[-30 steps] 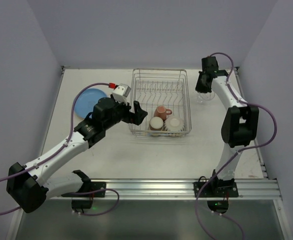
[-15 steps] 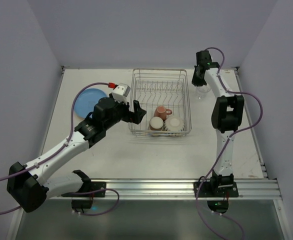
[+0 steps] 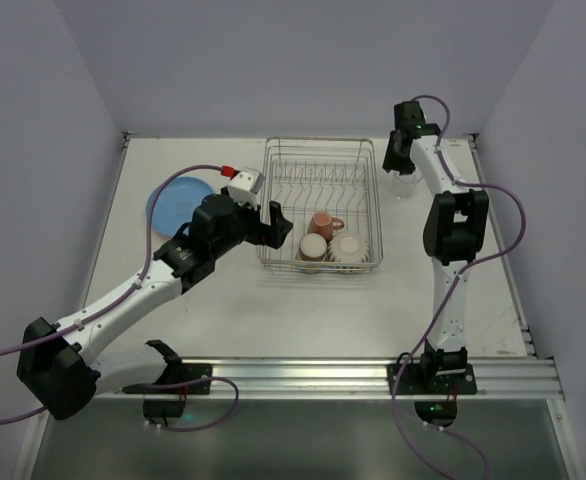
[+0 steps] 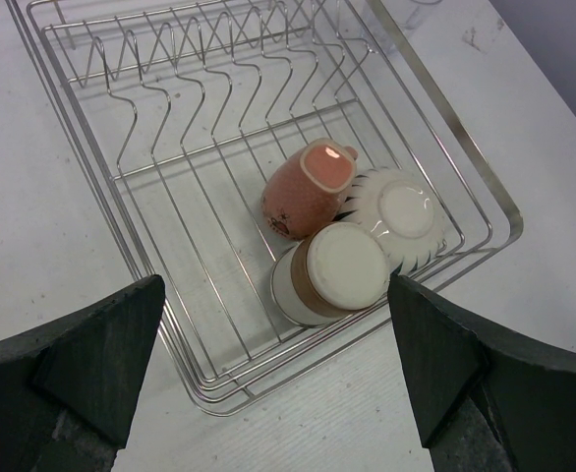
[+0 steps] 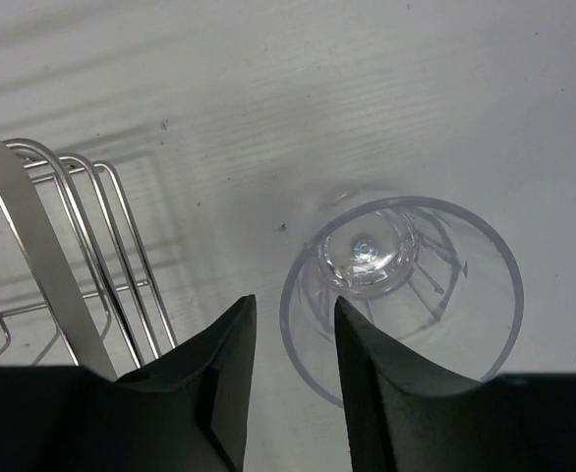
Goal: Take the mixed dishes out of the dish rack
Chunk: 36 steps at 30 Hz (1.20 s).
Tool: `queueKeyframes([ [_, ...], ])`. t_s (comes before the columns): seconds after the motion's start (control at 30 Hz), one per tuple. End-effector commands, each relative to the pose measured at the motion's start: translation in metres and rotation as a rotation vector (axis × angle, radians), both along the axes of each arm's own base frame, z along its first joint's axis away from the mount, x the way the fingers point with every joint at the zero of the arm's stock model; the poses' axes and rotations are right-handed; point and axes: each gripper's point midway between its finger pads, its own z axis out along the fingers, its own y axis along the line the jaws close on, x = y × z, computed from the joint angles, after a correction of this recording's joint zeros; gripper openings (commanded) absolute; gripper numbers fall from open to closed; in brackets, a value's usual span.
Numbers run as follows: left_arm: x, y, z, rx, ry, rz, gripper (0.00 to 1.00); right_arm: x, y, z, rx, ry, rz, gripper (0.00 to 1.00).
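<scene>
Three dishes left in dish rack (image 4: 185, 187) lol
One reddish-brown cup, one white cup with a brown band, ribbed bowl (image 4: 401, 216) inside; blue plate (image 3: 173, 203), glass tumbler (image 5: 401, 295) out on tabletop (image 3: 323, 310). Left end effector (image 4: 275, 324) gaping, empty; right end effector (image 5: 293, 324) slightly parted astride tumbler rim.

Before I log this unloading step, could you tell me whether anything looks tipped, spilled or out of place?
One small reddish-brown cup stands on end in the silver wire dish rack, beside the cream ribbed bowl. Nothing looks spilled or broken.

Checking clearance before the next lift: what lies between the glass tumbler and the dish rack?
Only a bare strip of table; the right wrist view shows the glass tumbler standing apart from the dish rack.
</scene>
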Motion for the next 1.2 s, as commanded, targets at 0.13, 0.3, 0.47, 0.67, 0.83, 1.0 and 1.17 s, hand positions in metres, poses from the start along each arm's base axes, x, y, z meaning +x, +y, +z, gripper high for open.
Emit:
queueKeyframes([
  [0.13, 0.006, -0.002, 0.019, -0.016, -0.062, 0.001, 1.0, -0.003, 0.002, 0.05, 0.016, -0.088, 0.021, 0.44],
  [0.3, 0.008, -0.002, 0.02, -0.007, -0.061, 0.002, 1.0, -0.012, 0.002, 0.078, 0.035, -0.165, 0.02, 0.49],
  [0.47, 0.011, -0.005, 0.028, 0.005, -0.067, -0.007, 1.0, -0.034, 0.002, 0.115, 0.052, -0.229, 0.023, 0.53],
  [0.67, 0.017, -0.014, 0.029, 0.015, -0.06, -0.035, 1.0, -0.07, 0.009, 0.143, 0.104, -0.289, 0.045, 0.54],
  [0.83, 0.022, -0.028, 0.028, 0.023, -0.027, -0.079, 1.0, -0.108, 0.023, 0.139, 0.188, -0.31, 0.092, 0.57],
  [1.0, 0.03, -0.043, 0.015, 0.043, 0.028, -0.112, 1.0, -0.153, 0.036, 0.135, 0.247, -0.339, 0.133, 0.59],
  [1.17, 0.04, -0.056, 0.003, 0.097, 0.055, -0.144, 1.0, -0.188, 0.05, 0.135, 0.302, -0.364, 0.189, 0.61],
])
